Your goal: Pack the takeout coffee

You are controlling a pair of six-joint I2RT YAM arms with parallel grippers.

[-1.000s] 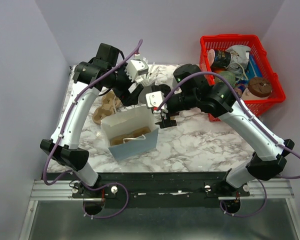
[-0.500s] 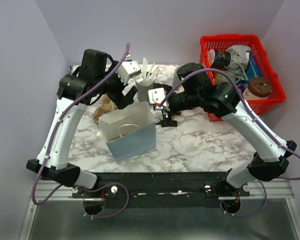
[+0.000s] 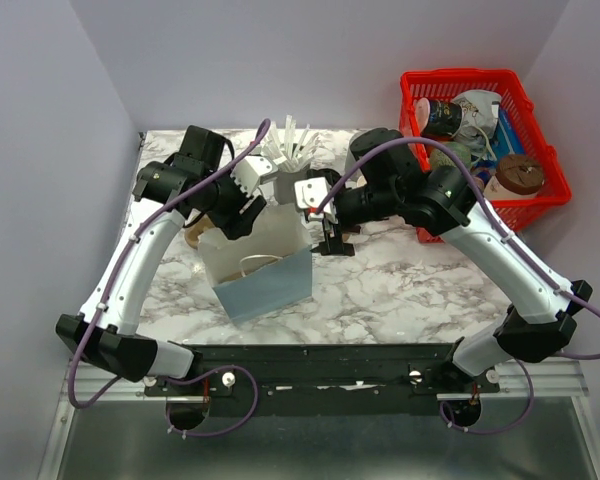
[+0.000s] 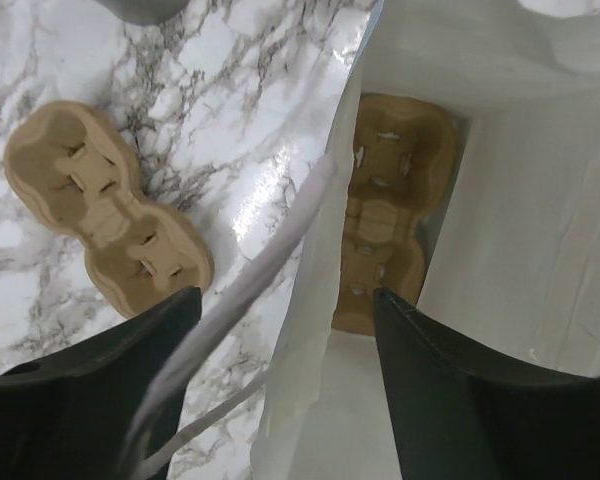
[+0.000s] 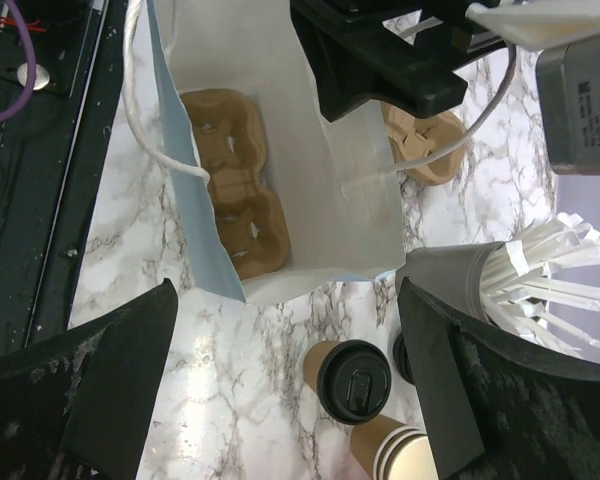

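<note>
In the right wrist view the takeout coffee (image 5: 355,380), a tan paper cup with a black lid, stands upright on the marble beside the white-and-blue paper bag (image 5: 280,150). My right gripper (image 5: 287,290) hovers open above the cup and the bag's near edge, touching nothing. A brown cup carrier (image 4: 390,210) lies flat inside the bag. My left gripper (image 4: 287,295) is open and straddles the bag's left wall (image 4: 310,330), one finger inside and one outside. From above, the left gripper (image 3: 245,205) is at the bag's back left rim and the right gripper (image 3: 325,235) at its right.
A loose carrier (image 4: 100,210) lies on the marble left of the bag. A stack of lidless cups (image 5: 405,455) and a grey holder of white straws (image 5: 550,260) stand beside the coffee. A red basket (image 3: 480,205) of odds and ends sits at the back right.
The bag stayed standing upright. My left gripper came down from behind onto the bag's left rim, and its jaws narrowed a little. The right arm barely moved.
</note>
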